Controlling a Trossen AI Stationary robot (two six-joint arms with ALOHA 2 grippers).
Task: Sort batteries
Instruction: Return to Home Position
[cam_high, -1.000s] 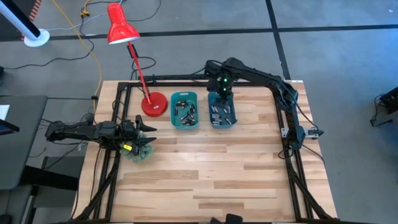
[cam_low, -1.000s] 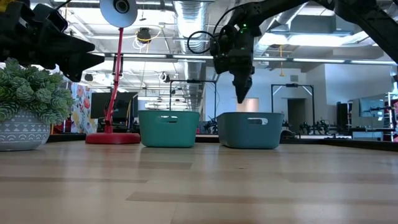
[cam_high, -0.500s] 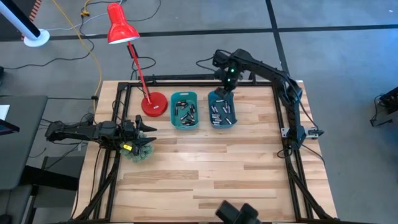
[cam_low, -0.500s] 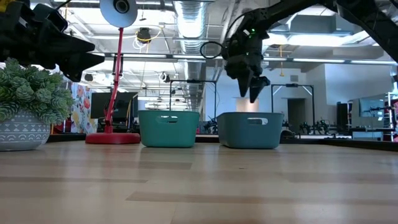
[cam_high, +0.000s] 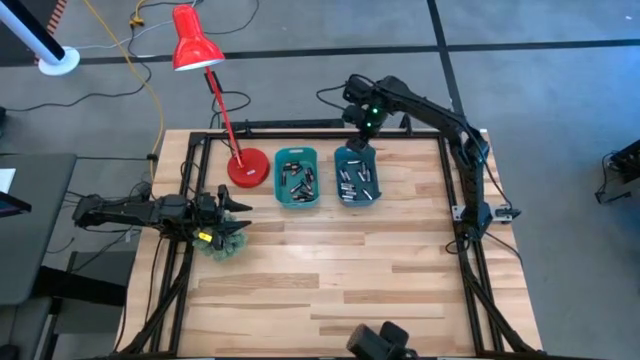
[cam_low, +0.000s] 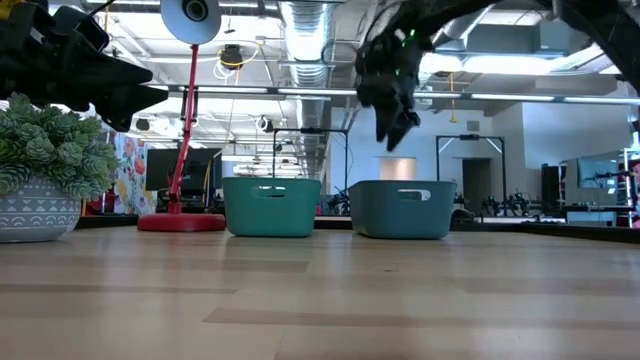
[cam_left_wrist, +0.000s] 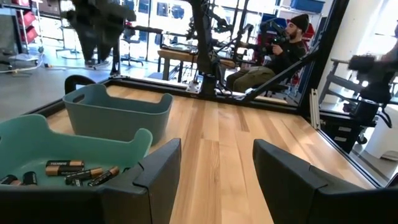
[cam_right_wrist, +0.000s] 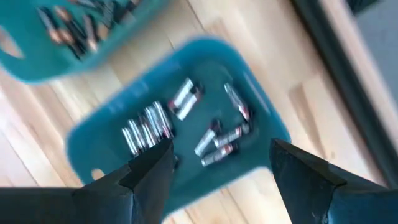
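Two small bins stand side by side near the table's far edge. The teal bin (cam_high: 297, 178) holds dark batteries (cam_left_wrist: 74, 173). The blue bin (cam_high: 358, 178) holds silver-grey and dark batteries (cam_right_wrist: 186, 118) lying on its floor. My right gripper (cam_high: 354, 148) hangs above the blue bin's far end (cam_low: 385, 140), open and empty (cam_right_wrist: 221, 149). My left gripper (cam_high: 232, 205) waits at the table's left edge over the plant, open and empty (cam_left_wrist: 216, 146), pointing toward the bins.
A red desk lamp (cam_high: 190, 45) stands with its base (cam_high: 247, 167) left of the teal bin. A spiky green plant in a pot (cam_low: 45, 170) sits under my left arm. A black frame (cam_high: 455, 190) runs around the tabletop. Bare wood (cam_high: 340, 270) spreads toward the near edge. A person (cam_left_wrist: 286, 50) sits beyond the table.
My right gripper has risen from just above the blue bin and drawn slightly toward the table's far edge, tipping as it went. The bins and batteries have stayed where they were.
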